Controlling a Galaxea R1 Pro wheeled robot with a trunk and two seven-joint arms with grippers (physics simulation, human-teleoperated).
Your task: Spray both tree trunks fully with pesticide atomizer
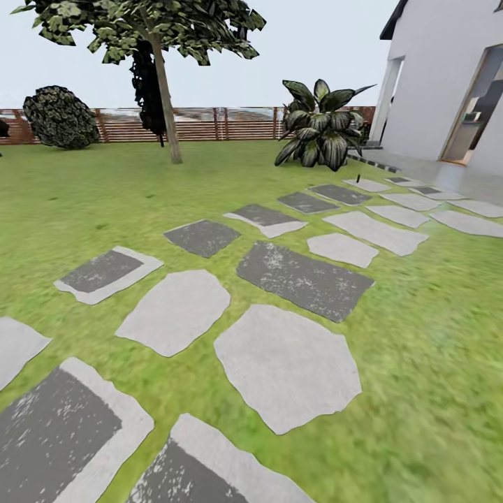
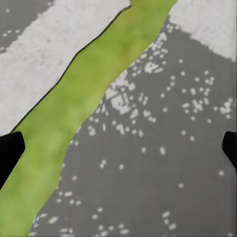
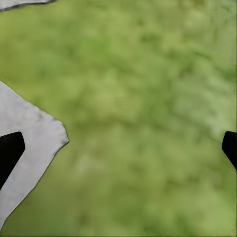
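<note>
Lawn (image 1: 433, 363) spreads across your head view, blurry green, crossed by a path of grey stepping stones (image 1: 286, 367) that runs from the lower left of the frame up toward the white house (image 1: 436, 84) at the upper right. One tree (image 1: 150, 28) stands at the upper left, its pale trunk (image 1: 166, 98) rising from the grass in front of the brown slatted fence (image 1: 202, 124). A dark rounded bush (image 1: 61, 117) sits at the far left against that fence, and a broad-leaved palm-like plant (image 1: 321, 126) grows near the house corner. A tiny dark upright object (image 1: 359, 179) stands on a pale stone just below that plant; it is too small for you to tell whether it is the atomizer.

In your left wrist view, the left gripper (image 2: 118, 148) has its black fingertips (image 2: 10, 150) at opposite edges of the frame, spread wide with nothing between them, over a dark speckled stone (image 2: 163, 163) and a strip of grass (image 2: 74, 113).

In your right wrist view, the right gripper (image 3: 118, 148) is likewise spread wide and holding nothing, its fingertips (image 3: 9, 150) at the frame edges, above grass (image 3: 148, 118) and the corner of a pale stone (image 3: 29, 138).
</note>
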